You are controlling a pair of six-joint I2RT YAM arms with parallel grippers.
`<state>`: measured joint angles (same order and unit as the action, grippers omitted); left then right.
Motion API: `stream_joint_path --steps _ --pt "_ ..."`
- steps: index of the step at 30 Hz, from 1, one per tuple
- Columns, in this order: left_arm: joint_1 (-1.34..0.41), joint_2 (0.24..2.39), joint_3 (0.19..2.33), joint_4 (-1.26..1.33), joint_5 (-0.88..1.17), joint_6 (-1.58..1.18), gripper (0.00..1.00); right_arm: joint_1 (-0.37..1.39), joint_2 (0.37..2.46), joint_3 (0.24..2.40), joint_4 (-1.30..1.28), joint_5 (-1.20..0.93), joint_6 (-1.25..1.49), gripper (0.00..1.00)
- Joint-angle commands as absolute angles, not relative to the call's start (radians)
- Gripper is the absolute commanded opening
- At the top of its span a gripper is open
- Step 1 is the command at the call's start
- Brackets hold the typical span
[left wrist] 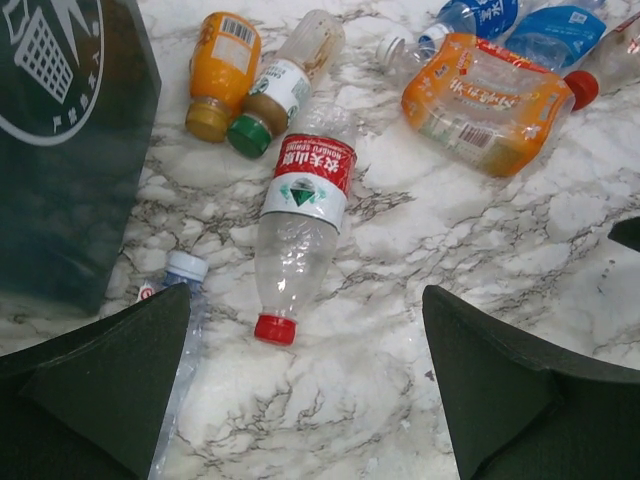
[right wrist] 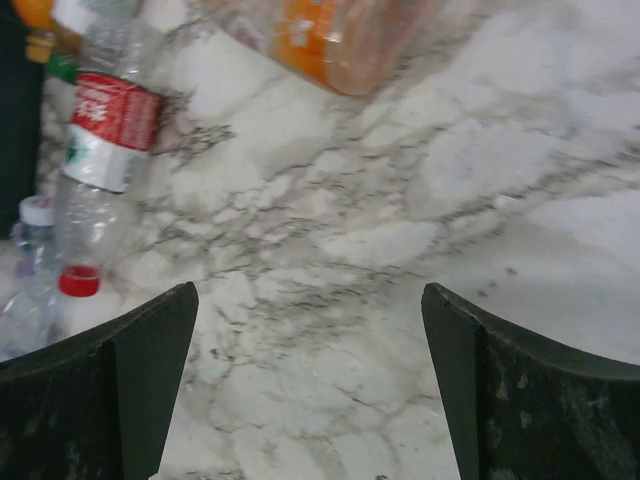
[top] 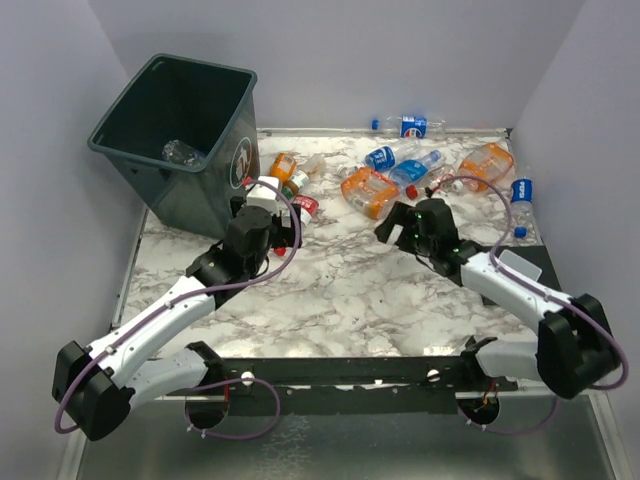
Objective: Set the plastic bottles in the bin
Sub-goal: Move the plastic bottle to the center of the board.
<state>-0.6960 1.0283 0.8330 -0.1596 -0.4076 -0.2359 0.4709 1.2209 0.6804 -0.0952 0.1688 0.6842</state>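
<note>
Plastic bottles (top: 405, 170) lie loose across the far half of the table (top: 350, 290), approx 11 to 2 o'clock in the top view, all on their sides. One clear bottle (top: 180, 152) is already inside the bin (top: 200, 195), which stands tilted at the 10 o'clock corner w/ its logo face toward the bottles. Just beside the bin at its 4 o'clock are an orange juice bottle (left wrist: 225, 70), a green-cap bottle (left wrist: 285, 85) and a red-label bottle (left wrist: 300, 200), red cap pointing back at the left gripper (left wrist: 300, 330). Left gripper is spread wide, nothing held, fingers either side of that cap but not touching it; a small white-cap bottle (left wrist: 180, 275) lies well below its left finger (left wrist: 120, 380). A crushed orange bottle (left wrist: 490, 100) lies at 1 o'clock from it. Right gripper (right wrist: 308, 300) is also spread wide, nothing held, over bare marble near table centre, orange bottle at its 12.
</note>
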Motion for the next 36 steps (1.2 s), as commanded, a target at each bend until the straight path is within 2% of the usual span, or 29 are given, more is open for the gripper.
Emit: stream_joint_path --steps 1,8,15,20,36 --pt "-0.697 0.978 0.771 -0.074 -0.463 -0.309 0.99 0.481 1.361 0.785 0.118 -0.128 0.702 0.96" --pt "-0.695 0.927 0.742 -0.064 -0.493 -0.329 0.99 0.566 1.607 0.957 0.157 -0.142 0.792 0.92" --pt "-0.696 0.902 0.732 -0.057 -0.52 -0.328 0.99 0.626 1.817 1.147 0.087 -0.11 0.888 0.96" --pt "-0.696 0.905 0.73 -0.057 -0.532 -0.333 0.99 0.64 1.908 1.204 0.088 -0.112 0.955 1.0" --pt "-0.696 0.908 0.729 -0.057 -0.523 -0.34 0.99 0.673 2.143 1.433 0.009 -0.106 0.932 0.97"
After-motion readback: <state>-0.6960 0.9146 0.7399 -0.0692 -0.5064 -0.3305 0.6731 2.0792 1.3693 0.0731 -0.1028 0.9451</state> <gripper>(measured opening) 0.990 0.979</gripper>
